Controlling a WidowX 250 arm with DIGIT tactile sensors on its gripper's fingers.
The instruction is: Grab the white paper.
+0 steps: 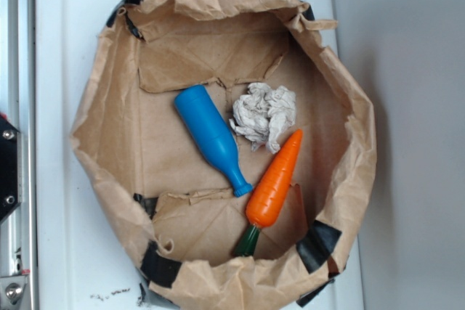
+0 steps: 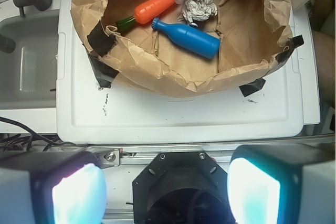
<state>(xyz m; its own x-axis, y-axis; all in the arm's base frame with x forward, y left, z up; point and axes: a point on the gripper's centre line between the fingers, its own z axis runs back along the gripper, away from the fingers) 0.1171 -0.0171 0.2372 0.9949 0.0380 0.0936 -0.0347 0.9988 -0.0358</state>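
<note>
A: Quick scan of the overhead view, L to R?

B: White tray w/ a brown paper bag lining making a walled nest. Inside: blue bottle lying on its side, cap toward the near edge. Just right of it, the white paper, a crumpled wad. Near-right of that, an orange carrot, tip touching or almost touching the wad.

A: Claw?

B: Only in the wrist view. Gripper is open, the two fingers spread wide at the bottom of the frame, nothing between them.

A: Where's the wad vs the claw?

B: Well apart. In the wrist view the white paper sits at the far side of the nest, a bit right of claw centre, beyond the bag's near wall, w/ the bottle lying in between.

A: So how to do the approach well?

B: My take: clear the bag wall first, then come down from above, not skim in low, or the bottle gets shoved. Line the fingers up so one drops on the bottle side and the other on the far side, avoiding the carrot tip. Wad's soft, so a firm squeeze should hold.
</note>
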